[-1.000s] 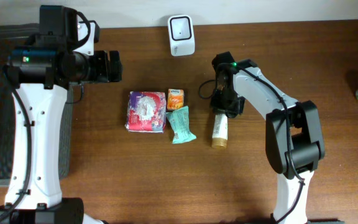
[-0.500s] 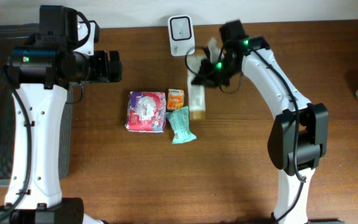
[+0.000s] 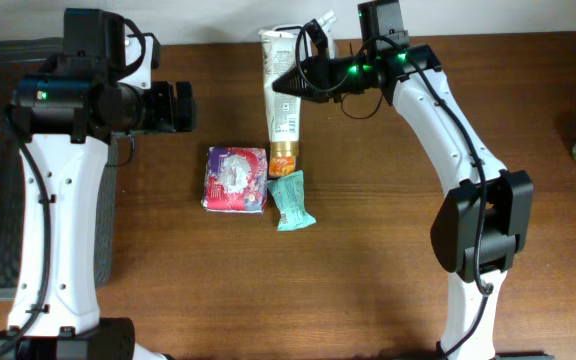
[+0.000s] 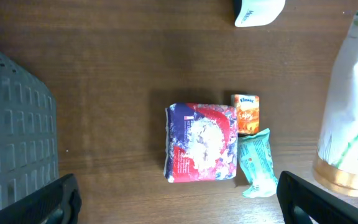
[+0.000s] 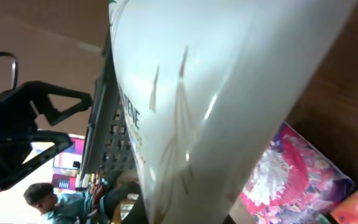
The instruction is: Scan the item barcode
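White plastic tube with a gold cap (image 3: 281, 110), a second ago lying on the brown wooden table (image 3: 368, 280), now hangs clamped in the right gripper (image 3: 302, 80) over the small white scanner (image 4: 260, 9), apparently presenting its barcode, while the left gripper (image 3: 186, 106) waits wide open.

On a brown wooden table (image 4: 104, 74), ahead of the left gripper's (image 3: 190, 107) jaws, a purple packet (image 4: 202, 143), an orange box (image 4: 245, 115) and a teal sachet (image 4: 258, 163) are laid close together; a white scanner (image 4: 260, 11) is set farther off.
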